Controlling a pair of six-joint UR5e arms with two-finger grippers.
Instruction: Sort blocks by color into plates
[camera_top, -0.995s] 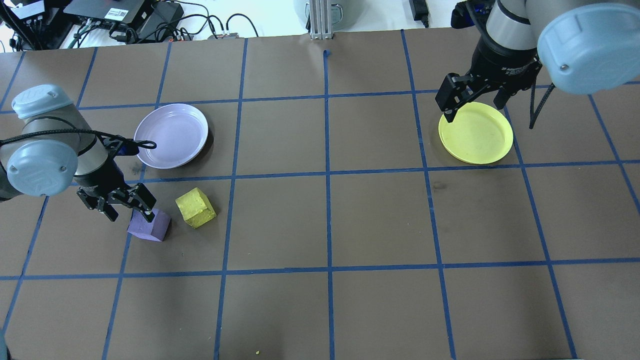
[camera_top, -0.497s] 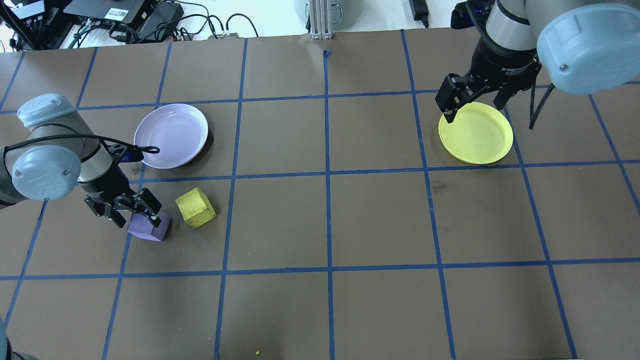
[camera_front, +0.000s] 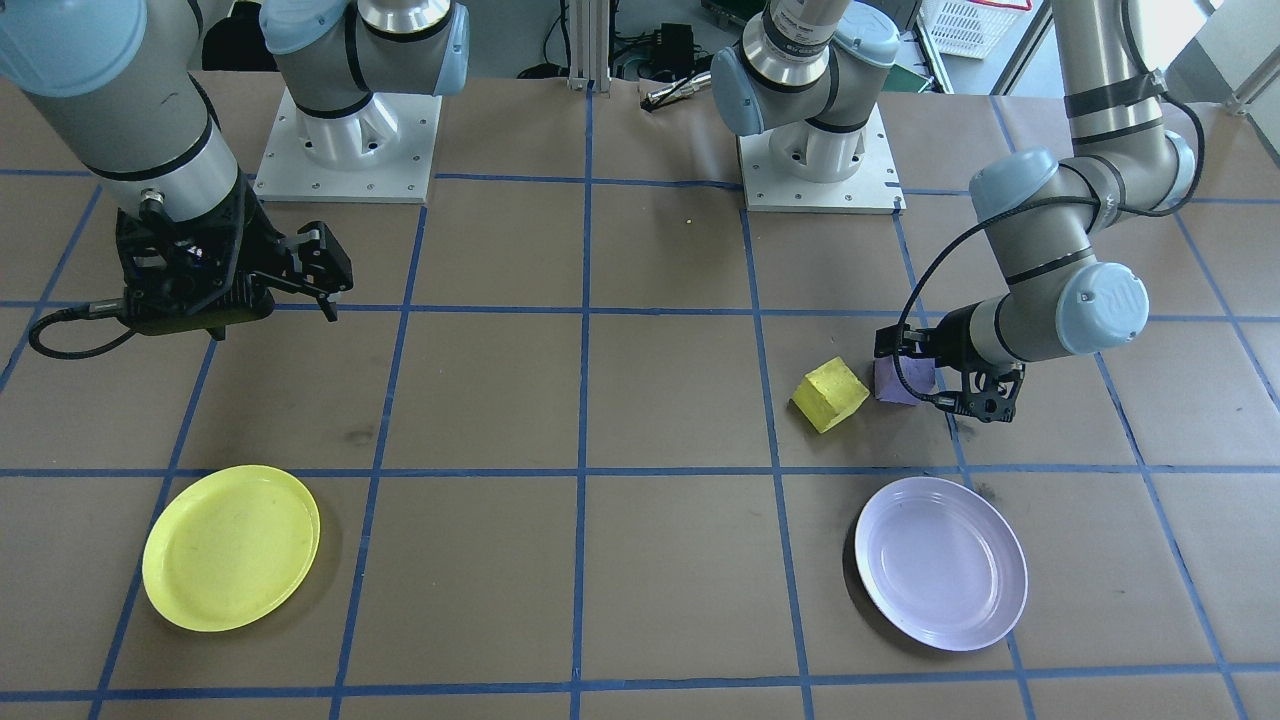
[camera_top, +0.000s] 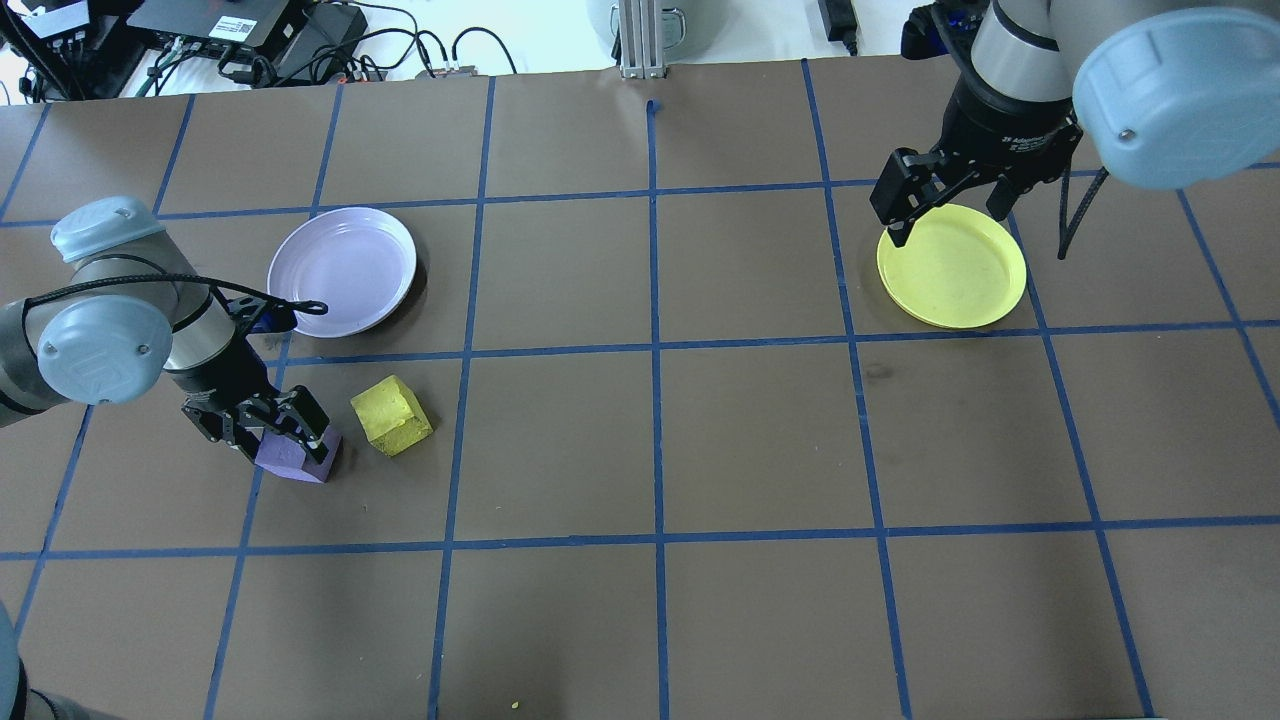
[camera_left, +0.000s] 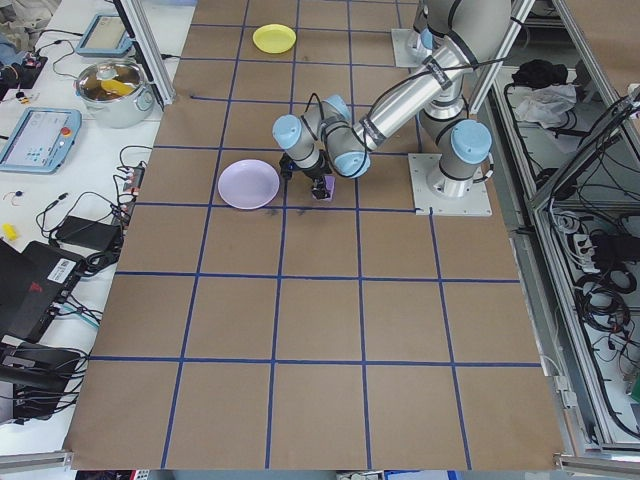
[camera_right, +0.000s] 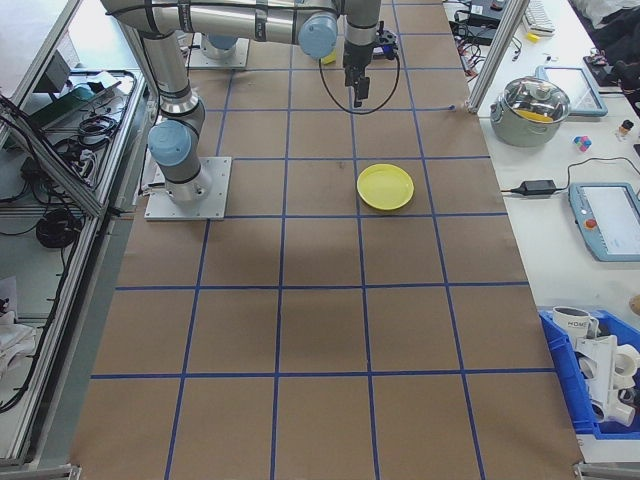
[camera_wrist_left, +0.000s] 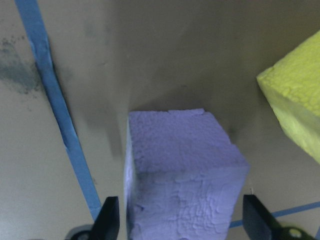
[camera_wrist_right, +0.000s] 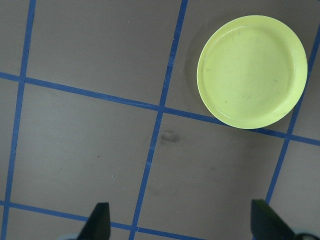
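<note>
Overhead exterior view: brown worktop (camera_top: 760, 440) gridded with blue tape (camera_top: 655, 345); cables behind; no legible writing. Left gripper (camera_top: 268, 432) straddles purple block (camera_top: 290, 458), jaws spread, not closed; yellow block (camera_top: 392, 415) adjacent; lavender plate (camera_top: 345, 270) nearby. Right gripper (camera_top: 945, 205), open and empty, hovers beside yellow plate (camera_top: 955, 270).

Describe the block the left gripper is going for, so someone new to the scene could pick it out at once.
Find the lavender plate on the left half of the overhead view. Just below it two small foam cubes sit apart on the brown table. It is the purple block between the open fingers of the left gripper; the yellow block sits untouched beside it.
</note>
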